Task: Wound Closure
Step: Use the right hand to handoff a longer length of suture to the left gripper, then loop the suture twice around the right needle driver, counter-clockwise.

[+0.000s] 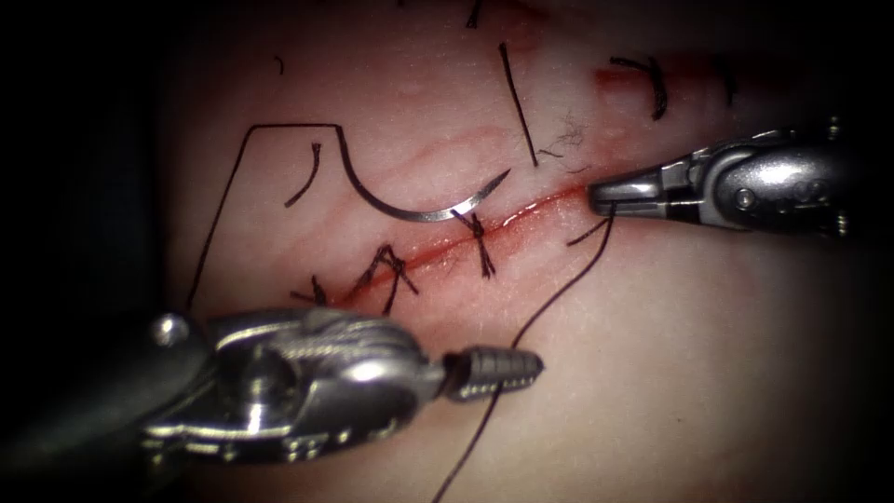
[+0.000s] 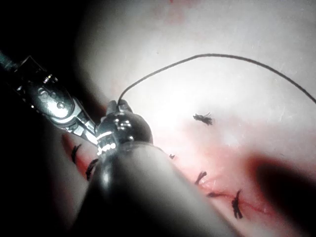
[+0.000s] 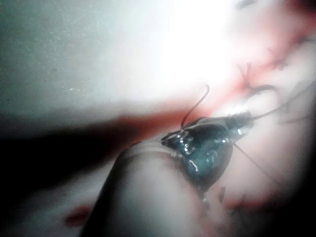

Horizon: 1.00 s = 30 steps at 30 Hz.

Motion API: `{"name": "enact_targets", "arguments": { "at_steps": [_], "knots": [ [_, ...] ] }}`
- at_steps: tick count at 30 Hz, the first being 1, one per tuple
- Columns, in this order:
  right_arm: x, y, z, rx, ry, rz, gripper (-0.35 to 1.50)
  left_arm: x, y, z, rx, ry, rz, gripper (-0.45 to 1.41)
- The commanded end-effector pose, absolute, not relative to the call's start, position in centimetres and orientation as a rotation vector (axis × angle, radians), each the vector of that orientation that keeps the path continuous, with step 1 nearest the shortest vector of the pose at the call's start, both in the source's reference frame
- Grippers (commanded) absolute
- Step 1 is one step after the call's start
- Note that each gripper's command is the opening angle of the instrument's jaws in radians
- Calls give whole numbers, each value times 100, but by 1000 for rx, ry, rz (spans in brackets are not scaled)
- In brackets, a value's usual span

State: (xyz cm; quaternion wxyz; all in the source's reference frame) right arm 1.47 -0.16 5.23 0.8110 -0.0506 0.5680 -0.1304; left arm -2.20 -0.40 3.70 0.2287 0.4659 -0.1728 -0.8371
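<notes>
The cut [image 1: 521, 216] runs slantwise across the tissue [image 1: 708, 373], with dark stitches [image 1: 480, 244] over its lower left part. The curved needle [image 1: 419, 210] lies free on the tissue to the left of and above the cut, held by neither tool and not in the tissue. Its thread [image 1: 228, 186] runs up, left and down behind the left tool. My right tool [image 1: 596, 197] is shut on the thread at the cut's right end. From there the thread [image 1: 559, 293] drops to my left tool [image 1: 521, 363], whose jaws look shut on it. Thread [image 2: 207, 55] arcs away from the left tool's tip [image 2: 118, 104].
Several cut ends of thread [image 1: 518, 102] lie on the tissue above the cut, one [image 1: 303, 175] left of the needle. Red fluid [image 1: 619, 76] stains the upper right and lines the cut. More stitches [image 2: 237, 205] and the right tool [image 2: 52, 98] show in the left wrist view.
</notes>
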Motion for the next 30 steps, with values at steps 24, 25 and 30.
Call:
{"name": "enact_targets", "arguments": {
  "at_steps": [24,25,30],
  "knots": [
    [110,14,472,34,1369,12,-35,-144,-40,354,1111,-643,-2388,-35],
    [113,19,471,34,1363,18,-35,-145,-42,352,1102,-650,-2381,-35],
    [142,39,473,106,1422,-22,-35,-148,-48,343,1011,-713,-2286,-35]
  ]
}}
